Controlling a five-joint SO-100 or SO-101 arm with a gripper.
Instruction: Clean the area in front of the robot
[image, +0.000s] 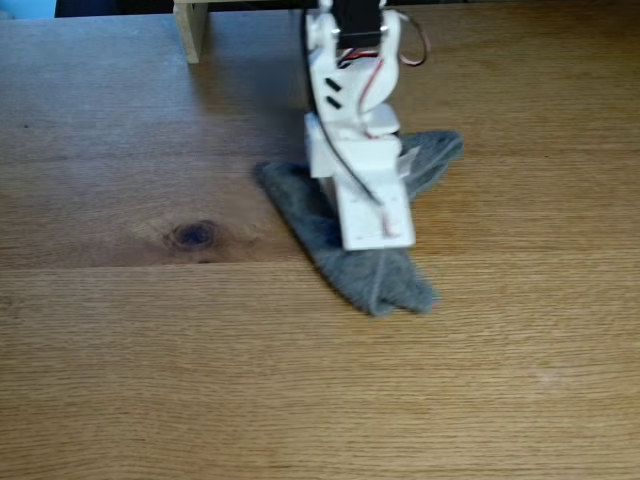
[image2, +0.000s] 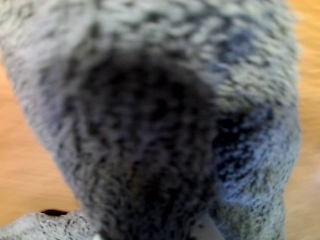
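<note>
Flanking robot (image: 355, 130): wooden post (image: 190, 30), dark knot (image: 194, 234); cloth (image: 380, 280) underneath.

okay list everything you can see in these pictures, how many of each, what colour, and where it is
cloth: one, grey terry, crumpled mid-table under the arm; close up in the wrist view
tabletop: one, light-brown oak grain with plank seams, across the fixed view
knot: one, dark, left of the cloth in the fixed view
wooden post: one, pale, top edge left of the arm
robot arm: one, white with red and black wires, reaching down onto the cloth
gripper: one, white, flat on the cloth; open or shut unclear
</note>
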